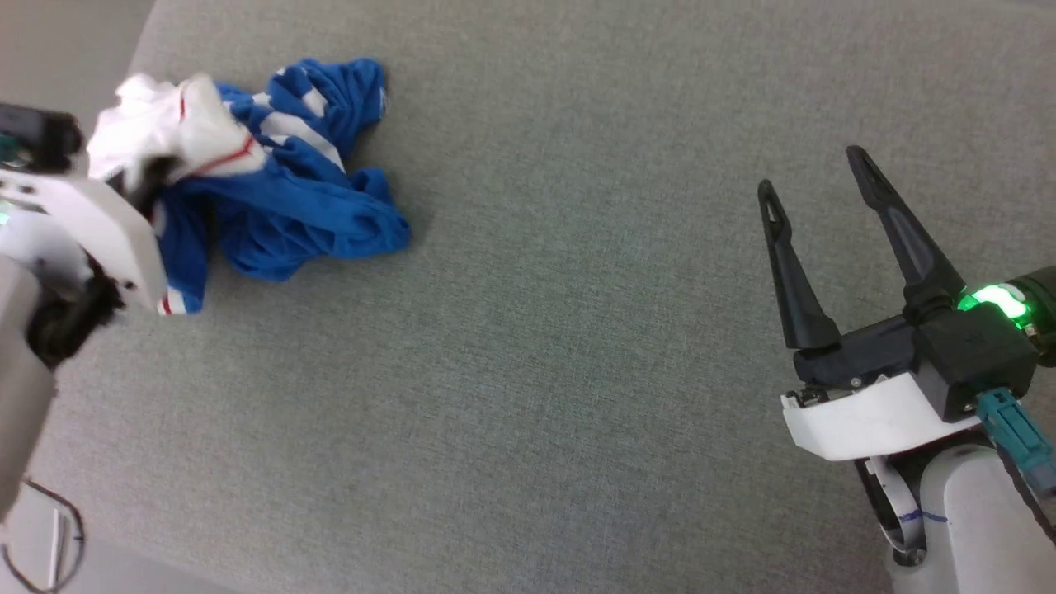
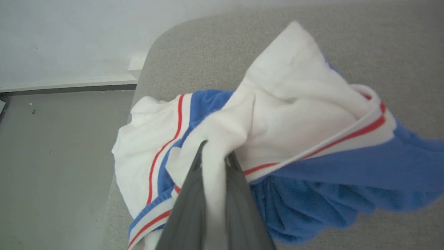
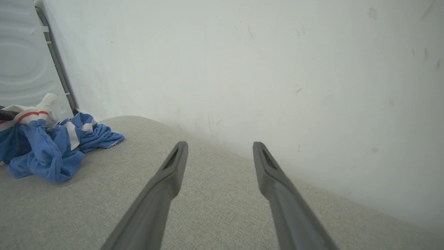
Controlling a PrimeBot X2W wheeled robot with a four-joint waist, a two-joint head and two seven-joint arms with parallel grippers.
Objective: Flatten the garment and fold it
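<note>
The garment (image 1: 280,190) lies bunched at the table's (image 1: 577,330) far left corner. The left gripper (image 2: 215,152) pinches a white fold of it, while the right gripper (image 1: 811,169) stands wide over the right side. A slow lift would likely let the cloth unfurl.

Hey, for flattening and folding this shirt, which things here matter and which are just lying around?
For the job: garment, crumpled; left gripper, shut on its white fabric; right gripper, open; grey surface underneath.
Just around: wall, floor, dark cable.
</note>
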